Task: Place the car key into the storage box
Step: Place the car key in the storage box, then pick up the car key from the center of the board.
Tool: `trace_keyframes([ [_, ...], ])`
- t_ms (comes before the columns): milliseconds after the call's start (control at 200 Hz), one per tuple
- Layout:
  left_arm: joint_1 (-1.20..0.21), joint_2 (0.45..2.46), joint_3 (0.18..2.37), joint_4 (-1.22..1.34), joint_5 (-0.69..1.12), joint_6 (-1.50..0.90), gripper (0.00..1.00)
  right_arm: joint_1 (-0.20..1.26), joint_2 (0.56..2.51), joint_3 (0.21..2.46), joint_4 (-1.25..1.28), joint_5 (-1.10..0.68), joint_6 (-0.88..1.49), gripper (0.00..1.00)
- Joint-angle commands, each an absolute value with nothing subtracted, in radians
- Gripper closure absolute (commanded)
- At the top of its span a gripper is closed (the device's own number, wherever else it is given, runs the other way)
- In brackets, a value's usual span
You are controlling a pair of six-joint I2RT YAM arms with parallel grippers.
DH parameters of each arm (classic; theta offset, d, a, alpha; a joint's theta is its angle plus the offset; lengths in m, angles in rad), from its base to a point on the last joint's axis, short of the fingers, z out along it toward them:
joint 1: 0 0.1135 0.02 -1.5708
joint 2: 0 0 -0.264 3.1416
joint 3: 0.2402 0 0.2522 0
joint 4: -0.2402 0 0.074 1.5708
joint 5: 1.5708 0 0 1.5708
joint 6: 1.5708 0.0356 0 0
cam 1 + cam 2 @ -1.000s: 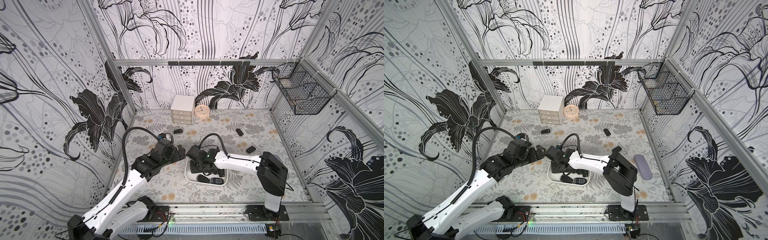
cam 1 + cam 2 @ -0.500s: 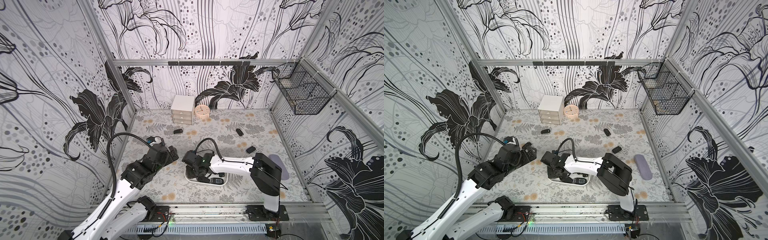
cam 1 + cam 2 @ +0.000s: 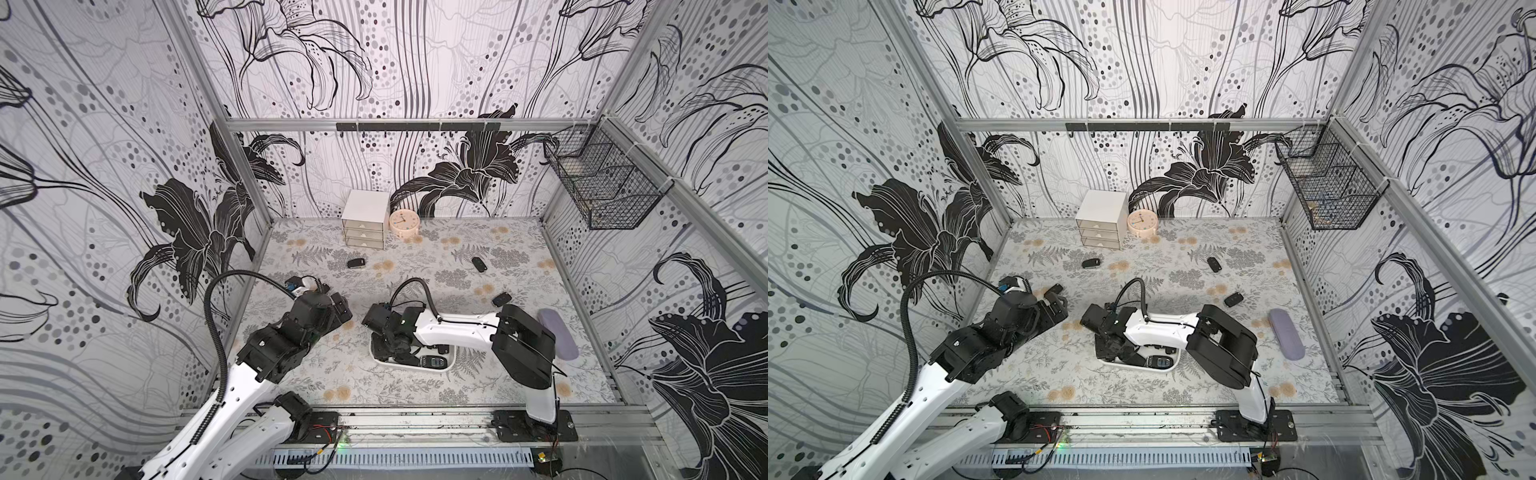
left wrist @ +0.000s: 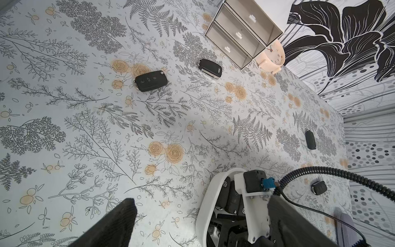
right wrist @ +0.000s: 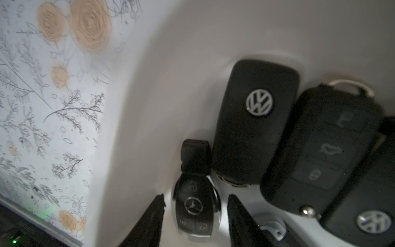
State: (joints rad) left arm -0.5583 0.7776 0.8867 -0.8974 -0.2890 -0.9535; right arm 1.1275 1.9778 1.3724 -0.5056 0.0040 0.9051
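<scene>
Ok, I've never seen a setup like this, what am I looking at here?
These are two white-and-black robot arms with two-finger grippers, at a flower-patterned table. Two pictures look down from overhead, nearly the same view; the other two come from a camera on each arm's wrist. The shallow white plastic storage box already contains several black car key fobs. The right gripper sits over it, jaws open either side of a silver-edged black key fob lying inside, not gripped. The left gripper is open and empty. More black fobs lie loose on the table.
</scene>
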Motion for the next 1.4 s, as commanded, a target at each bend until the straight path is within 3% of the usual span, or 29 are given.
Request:
trace_keyframes([
  [0, -0.560, 0.782, 0.874, -0.883, -0.297, -0.958, 0.01, 1.127, 1.957, 1.391, -0.526, 0.015, 0.907, 0.49],
  [285, -0.560, 0.810, 0.883, -0.851, -0.291, -0.947, 0.01, 1.127, 1.873, 1.399, -0.566, 0.074, 0.874, 0.45],
  [656, -0.561, 0.936, 0.948, -0.782, -0.286, -0.876, 0.01, 1.077, 1.681, 1.376, -0.646, 0.288, 0.810, 0.18],
  [821, -0.555, 1.058, 1.012, -0.788, -0.281, -0.849, 0.01, 1.011, 1.584, 1.319, -0.653, 0.338, 0.823, 0.00],
  [1132, -0.542, 1.196, 1.076, -0.636, -0.139, -0.754, 0.01, 0.825, 1.469, 1.208, -0.746, 0.398, 0.886, 0.00],
  [1397, -0.545, 1.333, 1.165, -0.536, 0.012, -0.698, 0.01, 0.591, 1.432, 1.109, -0.737, 0.342, 0.875, 0.00],
])
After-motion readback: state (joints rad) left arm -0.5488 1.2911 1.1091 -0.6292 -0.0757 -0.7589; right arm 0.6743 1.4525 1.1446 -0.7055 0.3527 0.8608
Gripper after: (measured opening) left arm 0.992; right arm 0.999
